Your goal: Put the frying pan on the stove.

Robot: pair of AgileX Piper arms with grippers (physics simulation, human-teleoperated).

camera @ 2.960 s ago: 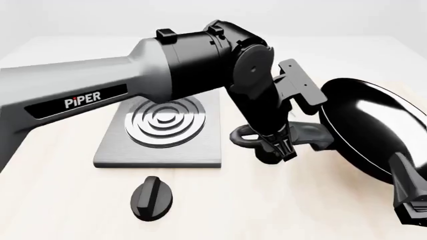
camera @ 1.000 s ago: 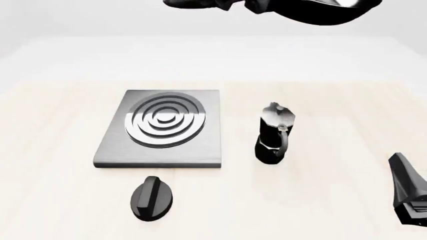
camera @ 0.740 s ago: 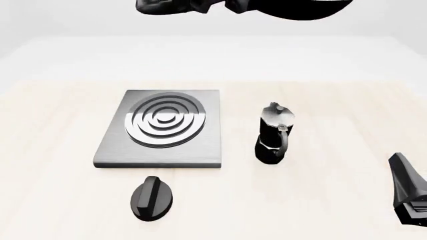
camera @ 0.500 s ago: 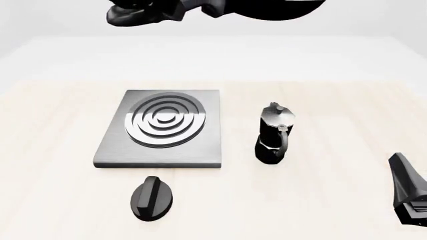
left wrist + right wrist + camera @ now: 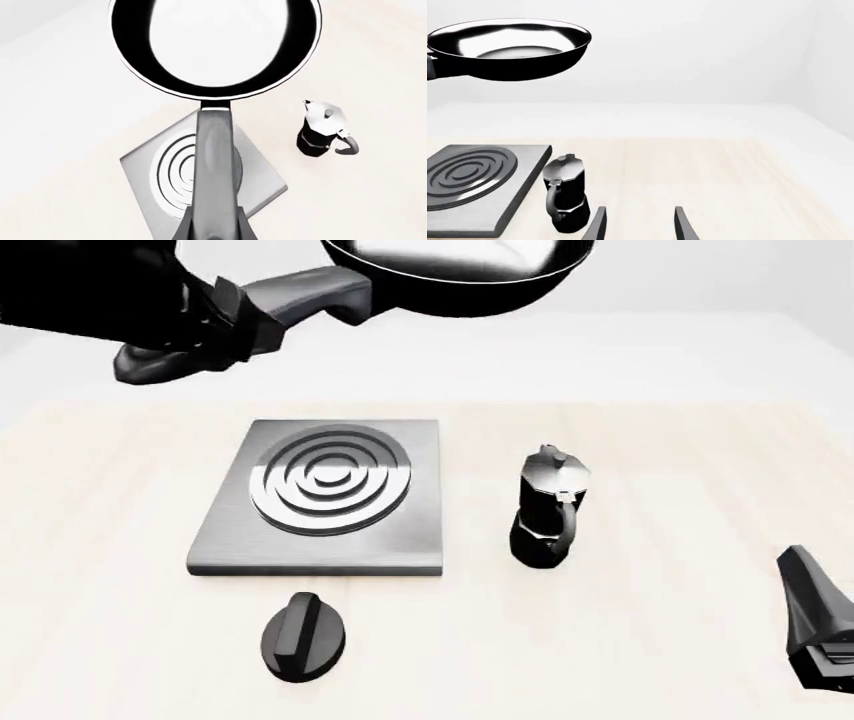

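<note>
tabletop [image 5: 694,440]: pale wood surface carrying the stove, a moka pot and a knob.
frying pan [image 5: 461,270]: held high in the air, level, bowl up, well above the stove and, in the front view, beyond its far edge and a little toward the moka pot's side; it touches nothing on the tabletop.
frying pan axis: the long axis runs along the handle [image 5: 300,290]. The bowl points away from the left arm; the handle reaches back toward it and passes over the stove's rings in the left wrist view.
stove [image 5: 320,495]: flat grey plate with silver rings, bare, ready to take the pan.
step in hand: carry and lower. My judgement: draw the bowl back until it sits centred over the rings, keep it level, then descend straight and slowly, letting go only once the base rests flat.
moka pot [image 5: 547,510]: upright, just beside the stove; keep the bowl's rim clear of it on the way down.
left gripper [image 5: 227,320]: jaws clamped on the pan's handle near its end.
right gripper [image 5: 639,225]: low at the right edge of the front view, well away from the moka pot, jaws apart, holding nothing.
knob [image 5: 302,637]: black oval, near the stove's front edge.
</note>
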